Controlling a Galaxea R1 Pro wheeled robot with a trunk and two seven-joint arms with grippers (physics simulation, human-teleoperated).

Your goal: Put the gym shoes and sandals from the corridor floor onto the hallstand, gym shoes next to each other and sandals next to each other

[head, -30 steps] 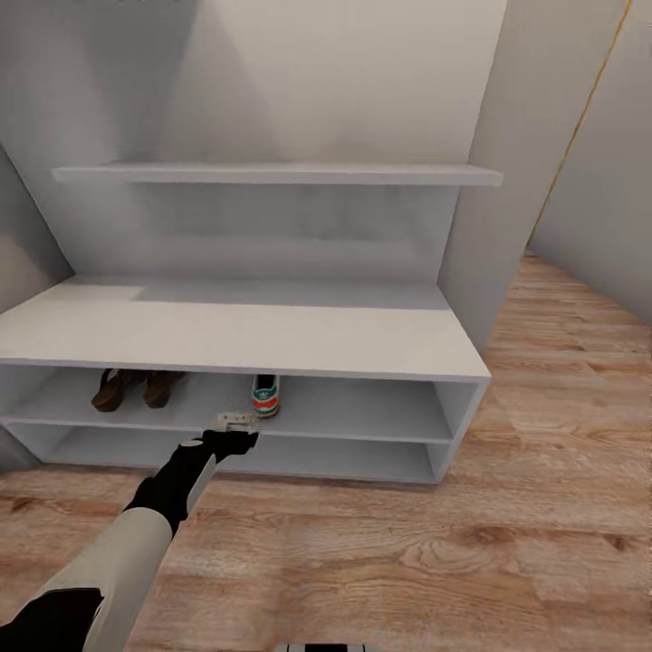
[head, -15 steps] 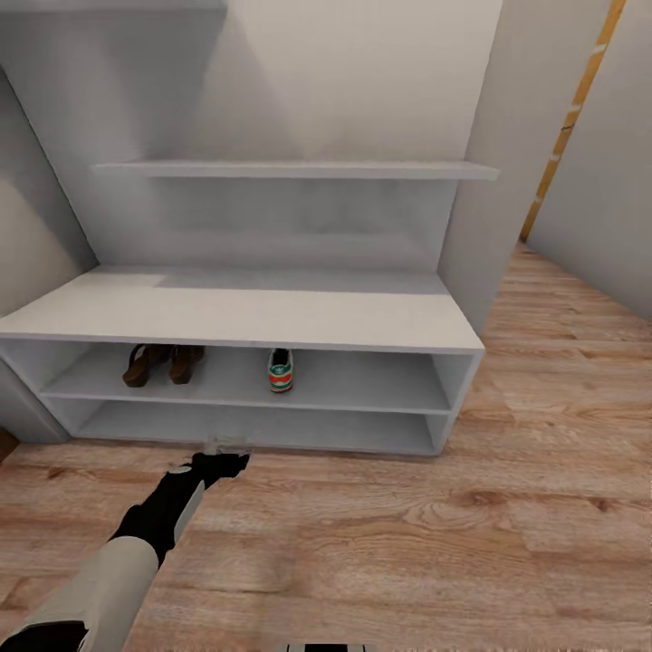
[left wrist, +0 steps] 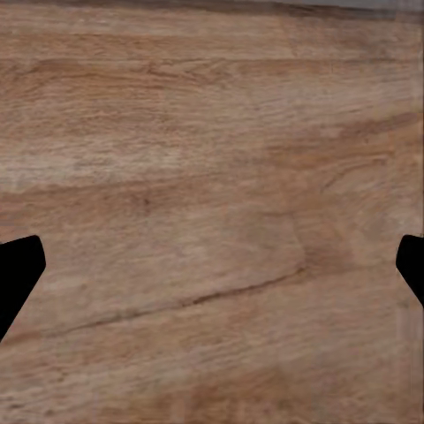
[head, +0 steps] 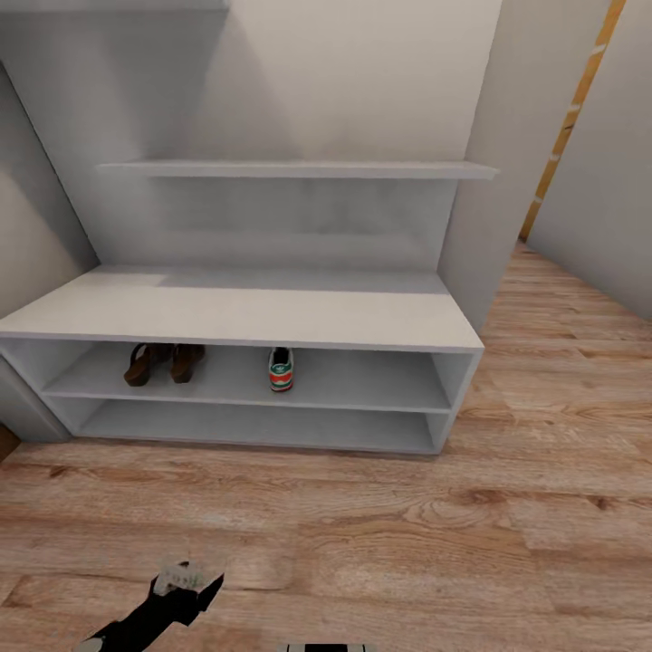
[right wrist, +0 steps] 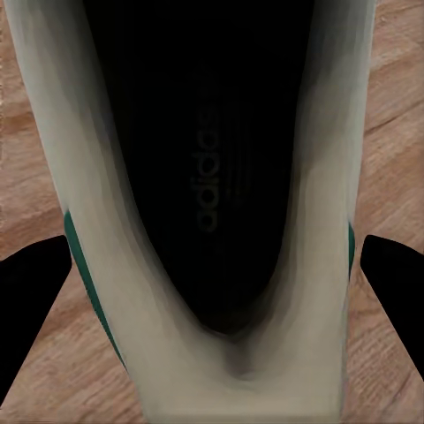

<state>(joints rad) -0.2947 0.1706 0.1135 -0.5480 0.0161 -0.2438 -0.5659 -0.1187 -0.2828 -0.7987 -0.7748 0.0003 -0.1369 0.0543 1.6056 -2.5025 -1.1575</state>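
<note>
On the upper open shelf of the pale hallstand [head: 244,317], one gym shoe [head: 281,369] stands with its red heel facing out. The two brown sandals [head: 163,362] sit side by side to its left. A second gym shoe [right wrist: 212,203], white with green stripes and a dark inside, sits between the fingers of my right gripper [right wrist: 212,283], which press on its sides over the wood floor. My left gripper [head: 186,580] is low over the corridor floor [head: 407,543], well in front of the rack. In the left wrist view the left gripper [left wrist: 212,265] is open with nothing in it.
A floating shelf [head: 299,169] hangs above the bench top. Grey walls close in on the left and right of the rack. The corridor continues at the right past a wall corner [head: 489,181].
My left arm has drawn back from the rack's front down to the bottom of the head view. Earlier the view also backed away from the rack. The shoes on the shelf have stayed put.
</note>
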